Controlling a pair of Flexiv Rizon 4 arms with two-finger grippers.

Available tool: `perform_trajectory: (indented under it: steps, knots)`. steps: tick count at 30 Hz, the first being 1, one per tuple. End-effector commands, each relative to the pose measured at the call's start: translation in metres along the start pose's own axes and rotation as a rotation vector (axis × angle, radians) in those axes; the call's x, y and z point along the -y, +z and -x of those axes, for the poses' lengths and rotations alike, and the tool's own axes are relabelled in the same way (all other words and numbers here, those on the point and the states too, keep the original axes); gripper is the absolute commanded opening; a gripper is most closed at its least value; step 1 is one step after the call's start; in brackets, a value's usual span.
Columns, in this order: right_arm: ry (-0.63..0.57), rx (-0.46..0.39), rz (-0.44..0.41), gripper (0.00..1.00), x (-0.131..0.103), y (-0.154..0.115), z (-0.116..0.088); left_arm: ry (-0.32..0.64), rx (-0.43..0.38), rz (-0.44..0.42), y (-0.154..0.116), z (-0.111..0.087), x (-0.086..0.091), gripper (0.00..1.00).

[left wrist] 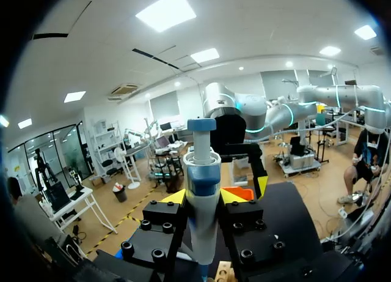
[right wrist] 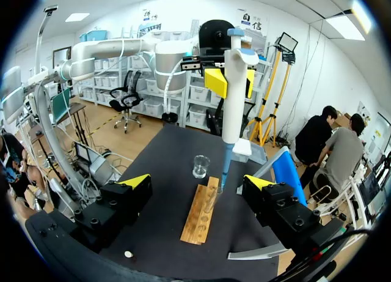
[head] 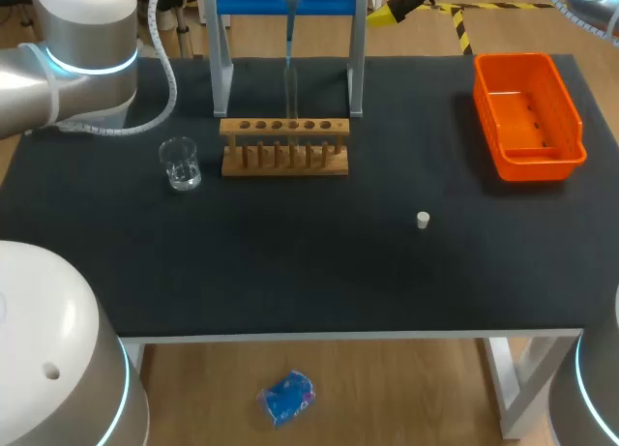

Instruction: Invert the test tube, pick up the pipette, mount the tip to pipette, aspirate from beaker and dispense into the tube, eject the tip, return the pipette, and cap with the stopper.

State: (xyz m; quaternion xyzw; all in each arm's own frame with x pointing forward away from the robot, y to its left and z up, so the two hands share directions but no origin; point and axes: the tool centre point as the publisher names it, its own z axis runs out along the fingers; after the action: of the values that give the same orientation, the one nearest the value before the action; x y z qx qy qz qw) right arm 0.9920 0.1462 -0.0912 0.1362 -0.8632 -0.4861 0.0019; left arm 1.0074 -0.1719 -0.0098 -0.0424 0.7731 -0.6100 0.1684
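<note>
Pipette [left wrist: 201, 178] upright, clenched between the left gripper's [left wrist: 203, 197] fingers, hanging over the rack [head: 284, 146], lower end near the rack's holes. Beaker [head: 180, 163] stands just beside the rack's left end in head view. Stopper [head: 423, 219] lies alone on the table [head: 290, 272], well apart from the orange bin [head: 527, 112]. Right gripper [right wrist: 197, 181] spread wide, grasping nothing, facing the rack.

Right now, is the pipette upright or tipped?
Upright: the pipette hangs straight down from the left gripper, its tip over the rack.
</note>
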Motion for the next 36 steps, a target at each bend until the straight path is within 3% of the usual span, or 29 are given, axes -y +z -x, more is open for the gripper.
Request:
perform_trajectory:
  steps: [1,9,15,19,27,36]
  knots:
    - [0.0,0.0,-0.001,1.0,0.0,0.0,0.0,0.008,-0.002,0.0,-0.001,0.001,0.008,0.0]
    - [0.0,0.0,-0.001,1.0,0.0,0.0,0.0,0.037,-0.009,0.002,0.0,0.0,0.025,0.0]
    - [0.0,0.0,-0.001,1.0,0.0,0.0,0.0,0.053,-0.023,-0.005,-0.005,-0.011,0.047,0.0]
    - [0.0,0.0,-0.001,1.0,0.0,0.0,0.0,0.033,-0.018,0.045,-0.017,-0.021,0.056,0.0]
    - [0.0,0.0,-0.001,1.0,0.0,0.0,0.0,-0.019,0.049,0.089,-0.054,-0.049,0.053,0.0]
    - [0.0,0.0,-0.001,1.0,0.0,0.0,0.0,-0.076,0.048,0.049,-0.055,-0.099,0.041,0.0]
